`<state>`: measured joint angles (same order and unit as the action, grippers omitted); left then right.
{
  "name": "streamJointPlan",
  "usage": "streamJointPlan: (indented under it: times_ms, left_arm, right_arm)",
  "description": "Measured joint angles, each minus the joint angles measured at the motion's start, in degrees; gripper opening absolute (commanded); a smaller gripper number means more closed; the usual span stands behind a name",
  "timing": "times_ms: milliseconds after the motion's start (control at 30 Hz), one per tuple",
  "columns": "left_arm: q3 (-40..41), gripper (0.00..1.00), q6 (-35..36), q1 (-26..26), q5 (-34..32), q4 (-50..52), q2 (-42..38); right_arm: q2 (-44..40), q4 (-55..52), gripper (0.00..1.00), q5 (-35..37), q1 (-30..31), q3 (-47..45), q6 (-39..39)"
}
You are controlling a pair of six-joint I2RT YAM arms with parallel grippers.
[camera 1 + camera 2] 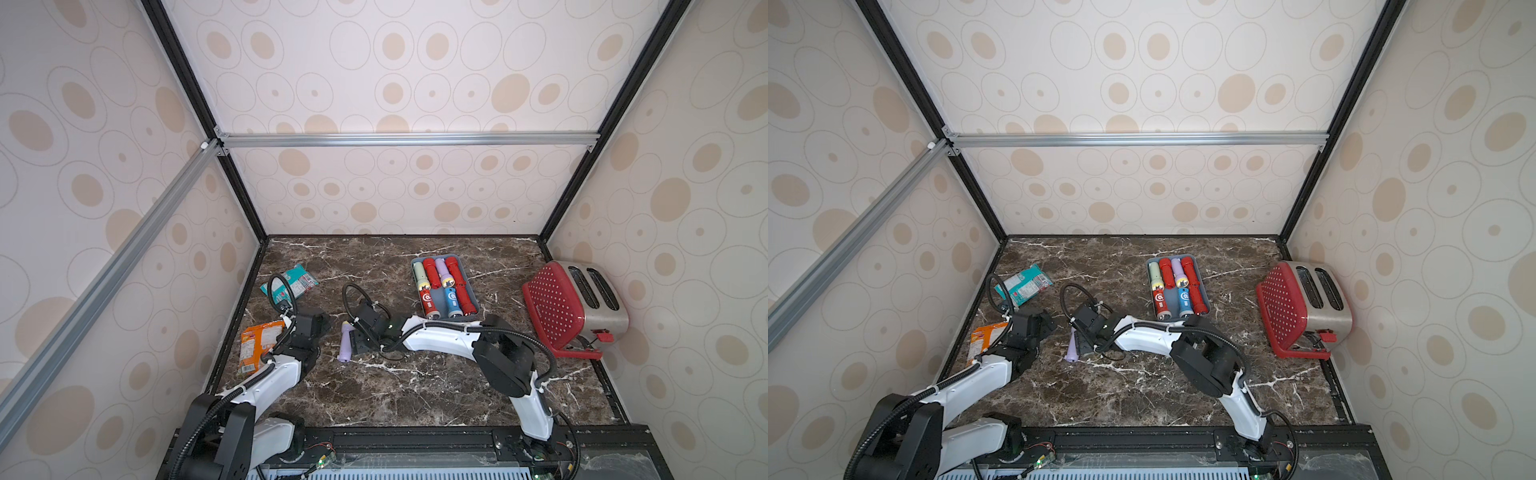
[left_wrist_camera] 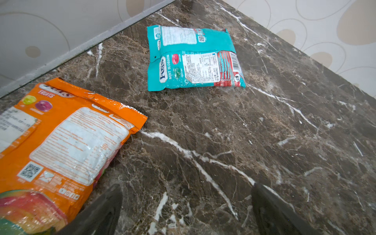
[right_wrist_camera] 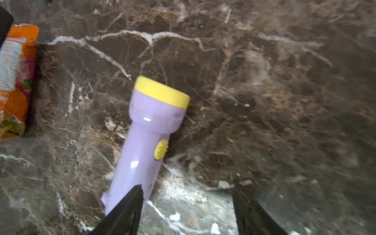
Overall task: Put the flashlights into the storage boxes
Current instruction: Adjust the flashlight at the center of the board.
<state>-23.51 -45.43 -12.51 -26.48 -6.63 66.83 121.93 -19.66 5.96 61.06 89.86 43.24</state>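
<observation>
A lilac flashlight (image 3: 146, 142) with a yellow lens ring lies on the marble table (image 1: 415, 386); both top views show it (image 1: 345, 347) (image 1: 1072, 347). My right gripper (image 3: 187, 195) stands open just over its tail end. One finger (image 3: 126, 211) overlaps the tail, and only bare table lies between the fingers. The slate-blue storage box (image 1: 473, 287) (image 1: 1205, 286) sits at the back and holds several flashlights: red, pale green, lilac and blue (image 1: 452, 302). My left gripper (image 2: 187, 203) (image 1: 320, 322) is open over bare table, left of the lilac flashlight.
An orange snack packet (image 1: 259, 345) (image 2: 61, 142) lies by the left wall beside my left arm. A teal packet (image 1: 291, 284) (image 2: 193, 61) lies further back. A red dotted toaster (image 1: 573, 307) stands at the right wall.
</observation>
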Motion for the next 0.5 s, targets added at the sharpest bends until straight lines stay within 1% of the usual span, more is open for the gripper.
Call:
streamJointPlan:
  times_ms: [133,267,500]
  left_arm:
    - [0.22,0.99,-0.44,0.00,-0.94,-0.13,-1.20]
    - [0.90,0.99,-0.63,0.00,-1.01,-0.20,-1.77]
    - [0.94,0.99,-0.63,0.00,-1.03,-0.17,-1.77]
  right_arm:
    - [3.39,0.15,0.72,-1.70,0.00,3.45,0.11]
    - [7.04,-0.24,0.70,-1.84,0.00,7.37,0.26]
    - [7.89,0.17,0.67,-1.25,0.00,8.28,0.92]
